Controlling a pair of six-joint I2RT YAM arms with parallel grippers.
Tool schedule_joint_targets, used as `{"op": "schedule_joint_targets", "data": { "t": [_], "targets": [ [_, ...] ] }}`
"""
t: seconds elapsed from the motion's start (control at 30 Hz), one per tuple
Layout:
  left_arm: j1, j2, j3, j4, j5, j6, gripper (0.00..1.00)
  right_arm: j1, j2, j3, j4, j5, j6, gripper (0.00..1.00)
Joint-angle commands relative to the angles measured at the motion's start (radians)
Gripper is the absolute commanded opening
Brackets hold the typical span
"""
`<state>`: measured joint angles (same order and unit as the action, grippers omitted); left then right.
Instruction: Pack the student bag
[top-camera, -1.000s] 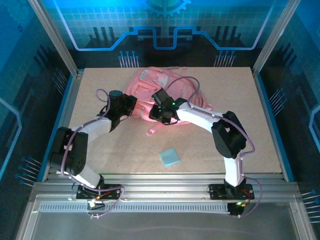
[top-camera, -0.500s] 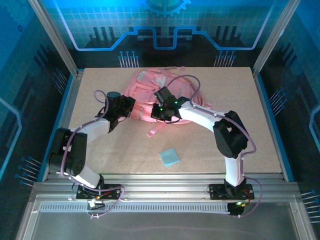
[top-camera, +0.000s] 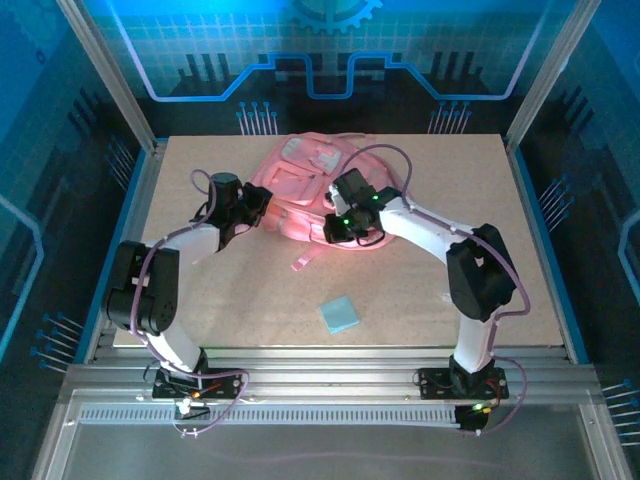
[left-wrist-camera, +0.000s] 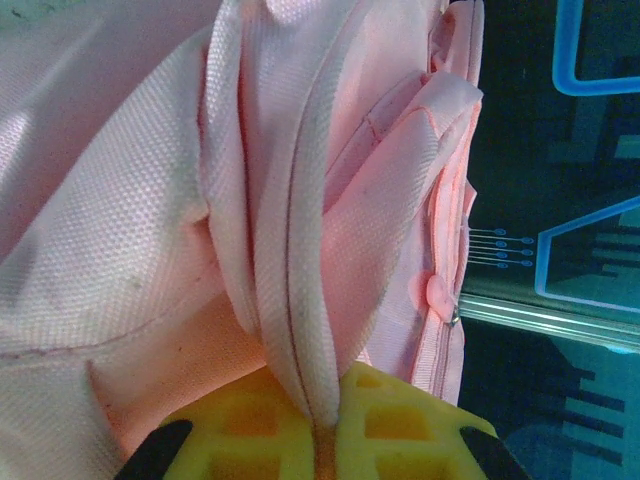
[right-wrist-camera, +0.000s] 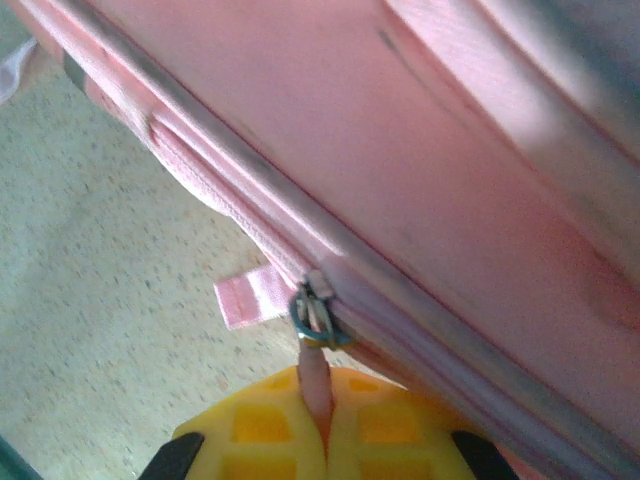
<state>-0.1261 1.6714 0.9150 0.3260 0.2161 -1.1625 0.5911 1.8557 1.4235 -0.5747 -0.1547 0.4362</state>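
The student bag (top-camera: 300, 180), a big pink backpack, lies at the back middle of the table. My left gripper (top-camera: 252, 208) is at its left side, shut on a fold of the bag's pink fabric (left-wrist-camera: 300, 330) between the yellow fingers (left-wrist-camera: 400, 425). On the bag's near right edge my right gripper (top-camera: 338, 228) is shut on the pink zipper pull (right-wrist-camera: 313, 375), which hangs from the metal slider (right-wrist-camera: 315, 318). A zipper line (right-wrist-camera: 230, 205) runs along the bag's edge above a short pink strap end (right-wrist-camera: 250, 297).
A small light-blue flat square (top-camera: 340, 315) lies on the table in front of the bag. A loose pink strap (top-camera: 308, 260) trails toward the front. Metal frame rails (top-camera: 130, 240) border the table on both sides.
The right gripper has closed on the zipper pull and moved right along the bag's edge. The left gripper, still clamped on the fabric, has shifted slightly back.
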Motion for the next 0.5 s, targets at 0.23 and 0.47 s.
{"op": "schedule_joint_targets", "data": {
  "t": [0.23, 0.47],
  "targets": [
    [0.122, 0.077, 0.143, 0.024, -0.022, 0.108, 0.0, -0.143, -0.055, -0.074, -0.389, 0.089, -0.181, 0.0],
    [0.157, 0.203, 0.33, -0.066, 0.0, 0.196, 0.0, -0.182, -0.107, -0.139, -0.375, 0.024, -0.171, 0.0]
  ]
}}
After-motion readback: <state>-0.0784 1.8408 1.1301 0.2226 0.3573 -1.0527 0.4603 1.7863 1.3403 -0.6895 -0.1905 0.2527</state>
